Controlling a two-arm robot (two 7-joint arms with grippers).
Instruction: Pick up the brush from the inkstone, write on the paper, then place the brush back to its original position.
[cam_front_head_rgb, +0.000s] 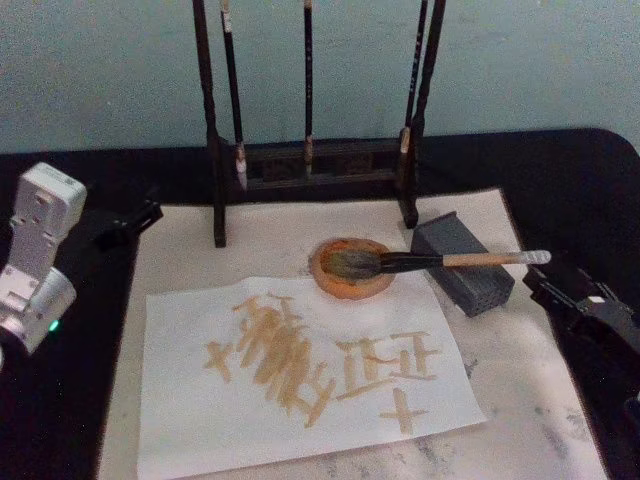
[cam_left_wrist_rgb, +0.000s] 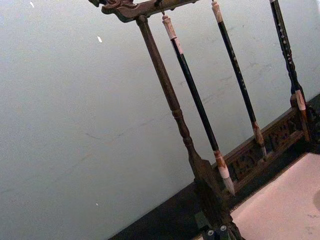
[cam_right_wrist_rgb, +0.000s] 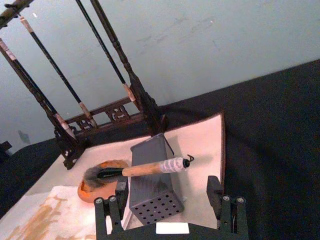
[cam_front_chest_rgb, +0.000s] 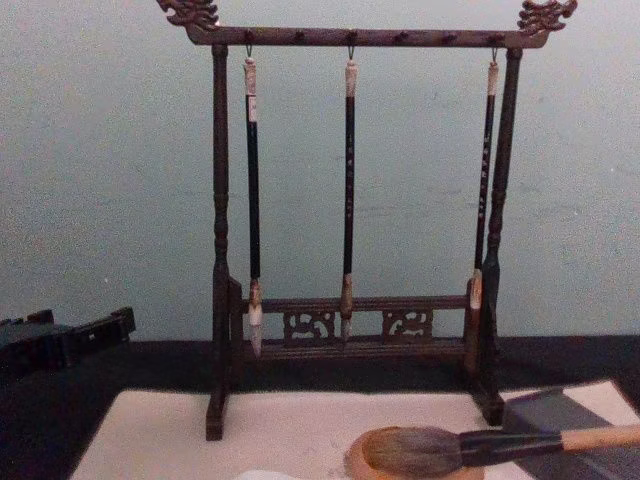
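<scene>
Brush (cam_front_head_rgb: 440, 261): head in inkstone (cam_front_head_rgb: 345, 288), handle across grey block (cam_front_head_rgb: 470, 287) | right gripper (cam_right_wrist_rgb: 168, 186): fingers apart, empty | left gripper (cam_front_head_rgb: 130, 220): parked at left.

The chest view's edges cut off the brush (cam_front_chest_rgb: 500, 443) handle and the inkstone (cam_front_chest_rgb: 355, 465) base.

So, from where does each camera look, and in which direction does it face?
Head: high, looking down at the paper, inkstone and brush; left gripper and right gripper at the edges.
Chest: low, looking forward at the brush rack; left gripper at its left edge.
Left wrist: on the left arm, facing that rack.
Right wrist: on the right arm, facing the brush; its open fingers show.
Shared: head and chest both show the brush on the inkstone.
</scene>
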